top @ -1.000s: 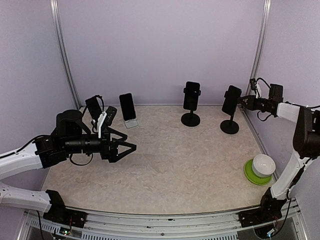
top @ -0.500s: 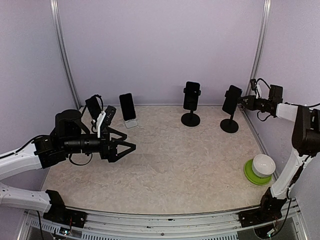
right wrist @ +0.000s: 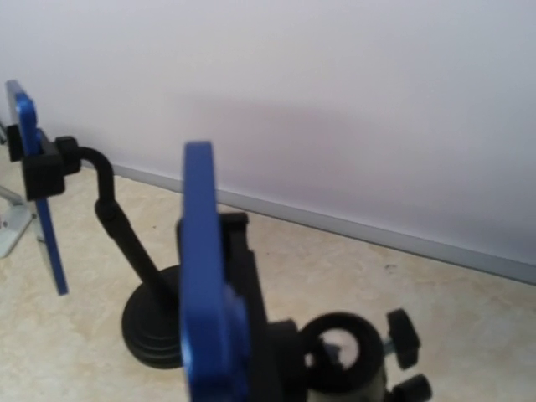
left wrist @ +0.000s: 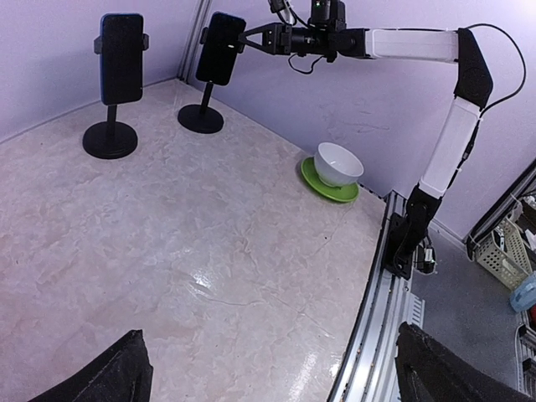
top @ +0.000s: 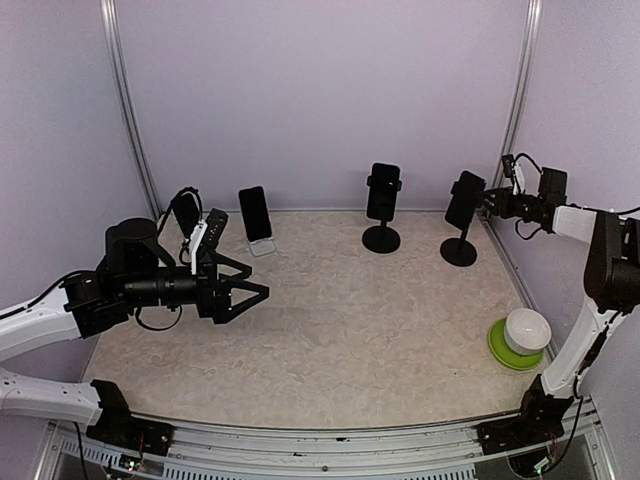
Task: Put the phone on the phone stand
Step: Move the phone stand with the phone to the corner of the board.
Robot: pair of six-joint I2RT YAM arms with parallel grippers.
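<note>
The phone [top: 464,199] stands upright in the clamp [right wrist: 239,251] of the black phone stand [top: 460,252], at the far right of the table [top: 350,330]. The right gripper [top: 491,205] is right at the phone's side edge. The pictures do not show whether its fingers [left wrist: 260,35] are pinching the phone or have let go. The left gripper [top: 250,303] hangs over the left side of the table with its fingers [left wrist: 109,377] spread wide, holding nothing.

If the right arm pulls away while a finger catches the phone, the phone could slip out, or the thin stand could tip over.

The right wrist view is blurry. It shows the phone only as a blue strip seen from the side, and the gripper's own fingers are not in it. So nobody can tell how tightly the clamp holds.
</note>
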